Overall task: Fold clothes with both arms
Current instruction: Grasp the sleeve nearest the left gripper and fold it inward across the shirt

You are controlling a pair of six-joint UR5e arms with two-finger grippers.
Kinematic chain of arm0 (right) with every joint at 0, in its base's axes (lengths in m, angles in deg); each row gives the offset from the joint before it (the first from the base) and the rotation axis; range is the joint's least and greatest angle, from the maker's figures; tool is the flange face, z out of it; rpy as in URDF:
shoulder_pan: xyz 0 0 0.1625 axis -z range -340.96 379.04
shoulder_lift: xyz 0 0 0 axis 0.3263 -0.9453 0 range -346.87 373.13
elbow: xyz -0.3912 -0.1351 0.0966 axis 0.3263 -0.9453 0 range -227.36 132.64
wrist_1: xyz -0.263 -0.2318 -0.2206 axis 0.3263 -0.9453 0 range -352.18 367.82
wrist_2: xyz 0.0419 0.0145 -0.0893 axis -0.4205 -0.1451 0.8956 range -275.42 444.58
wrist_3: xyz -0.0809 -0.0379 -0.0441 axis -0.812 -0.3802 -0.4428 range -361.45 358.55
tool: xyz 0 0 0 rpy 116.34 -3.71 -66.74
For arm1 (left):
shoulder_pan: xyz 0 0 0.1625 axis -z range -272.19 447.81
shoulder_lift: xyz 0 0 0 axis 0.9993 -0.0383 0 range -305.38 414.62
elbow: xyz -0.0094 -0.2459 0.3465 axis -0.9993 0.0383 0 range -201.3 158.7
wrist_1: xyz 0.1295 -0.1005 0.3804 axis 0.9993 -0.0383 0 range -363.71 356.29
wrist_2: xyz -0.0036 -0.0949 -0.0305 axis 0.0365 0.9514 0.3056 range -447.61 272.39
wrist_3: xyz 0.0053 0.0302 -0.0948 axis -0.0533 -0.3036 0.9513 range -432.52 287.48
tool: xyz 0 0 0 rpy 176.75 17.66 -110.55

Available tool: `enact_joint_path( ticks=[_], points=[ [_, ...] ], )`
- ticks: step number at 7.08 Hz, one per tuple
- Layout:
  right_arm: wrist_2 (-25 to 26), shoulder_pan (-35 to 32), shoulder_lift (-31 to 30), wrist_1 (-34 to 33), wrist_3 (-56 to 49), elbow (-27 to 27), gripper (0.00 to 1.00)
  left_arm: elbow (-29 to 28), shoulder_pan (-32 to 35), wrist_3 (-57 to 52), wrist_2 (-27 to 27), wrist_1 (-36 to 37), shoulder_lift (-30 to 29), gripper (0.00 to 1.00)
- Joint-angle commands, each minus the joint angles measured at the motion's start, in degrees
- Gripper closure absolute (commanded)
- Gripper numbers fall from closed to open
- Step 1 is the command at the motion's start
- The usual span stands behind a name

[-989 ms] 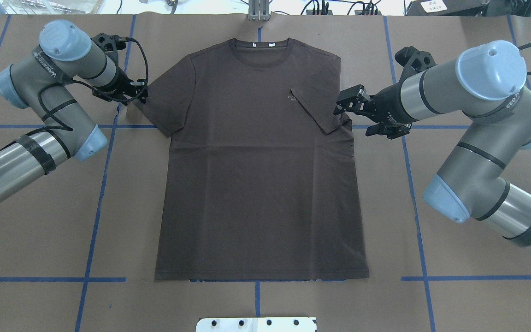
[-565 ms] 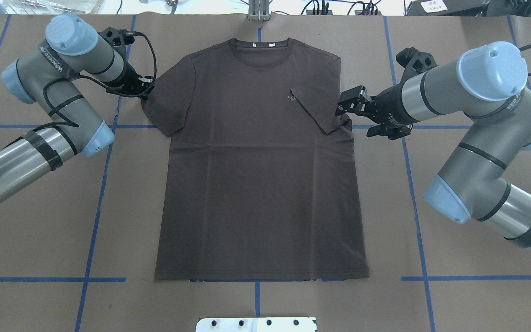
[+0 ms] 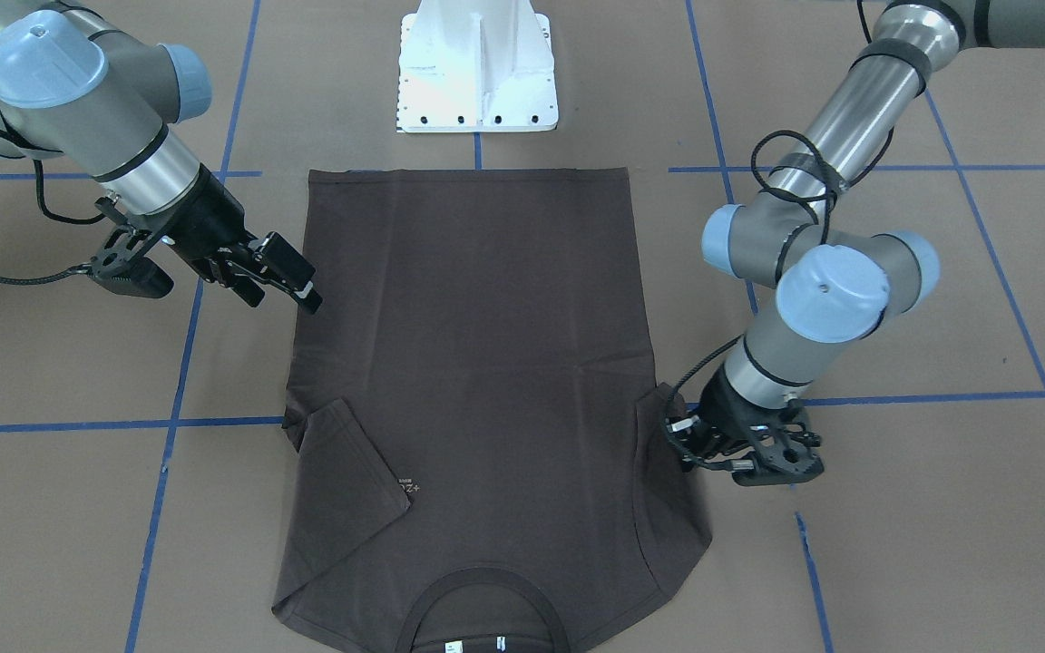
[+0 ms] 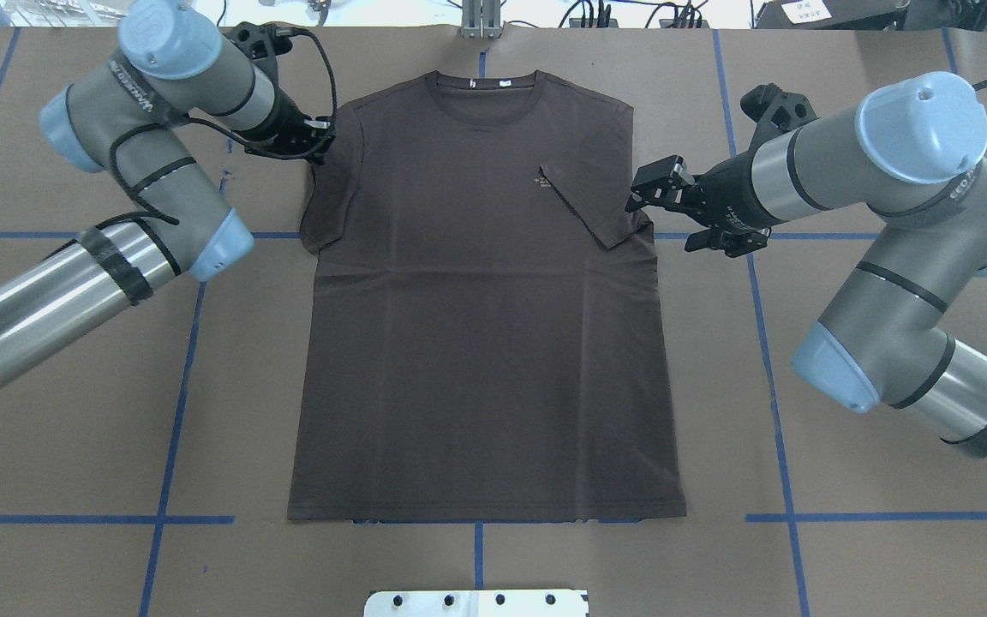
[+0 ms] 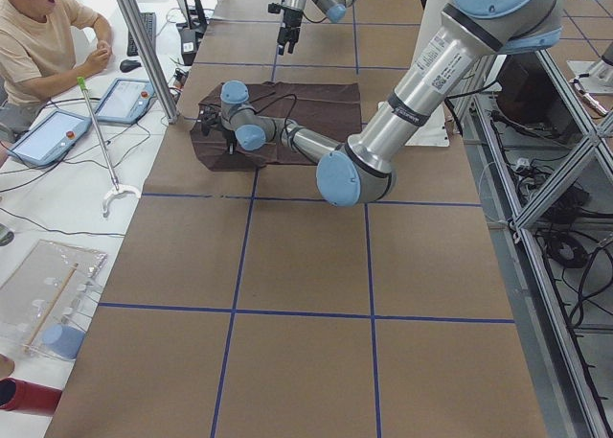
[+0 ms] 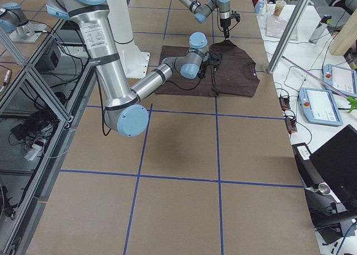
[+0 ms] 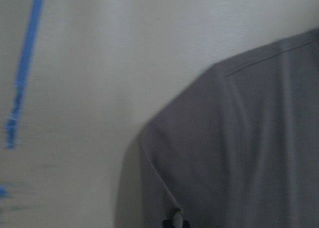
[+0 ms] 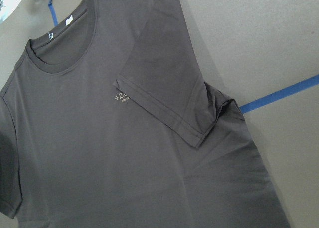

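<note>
The dark grey-brown T-shirt (image 4: 485,343) lies flat on the brown table, collar at the far edge. Its sleeve on my right arm's side (image 4: 592,201) is folded in over the chest beside the pale logo (image 8: 121,97). My right gripper (image 4: 641,195) hovers open just outside that shoulder edge, holding nothing. My left gripper (image 4: 320,144) is shut on the other sleeve (image 3: 668,417), which is drawn in against the shirt's side. The left wrist view shows that sleeve's fabric (image 7: 239,153) close up and blurred.
The white base plate (image 3: 477,82) stands at the near edge behind the shirt's hem. Blue tape lines (image 4: 176,403) cross the table. A person (image 5: 38,35) sits past the far end, beside tablets (image 5: 124,98) and a metal post (image 5: 144,45).
My left gripper has moved right and toward the collar, taking the sleeve inward with it. The right gripper has barely moved.
</note>
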Motion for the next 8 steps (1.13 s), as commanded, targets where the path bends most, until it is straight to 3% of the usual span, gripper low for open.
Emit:
enact_joint_path(
  ticks=[1, 3, 4, 5, 6, 7, 8],
  points=[
    [-0.14, 0.01, -0.87, 0.16, -0.1, 0.12, 0.0, -7.71, -5.31, 7.89, -6.04, -0.07, -8.05, 1.0],
    [-0.05, 0.09, -0.87, 0.07, -0.19, 0.04, 0.0, -8.64, -6.04, 9.57, -7.49, -0.51, -8.36, 1.0],
    [0.04, 0.09, -0.79, 0.07, -0.19, -0.05, 0.0, -8.73, -6.04, 9.76, -7.49, -0.68, -8.53, 0.44],
    [0.04, 0.09, -0.78, 0.07, -0.19, -0.05, 0.0, -8.64, -6.04, 10.28, -7.49, -0.68, -8.97, 0.27],
    [0.04, 0.18, -0.7, 0.07, -0.1, -0.23, 0.0, -7.51, -6.04, 12.63, -7.32, -0.86, -9.06, 0.18],
    [0.04, 0.27, -0.52, -0.02, 0.42, 0.12, 0.0, -2.36, -6.3, 14.31, -7.05, -0.6, -7.67, 0.16],
    [-0.22, 0.62, -0.96, -0.11, 5.56, 2.04, 0.0, 6.48, -7.52, 16.07, -6.7, 0.1, -3.04, 0.16]
  ],
)
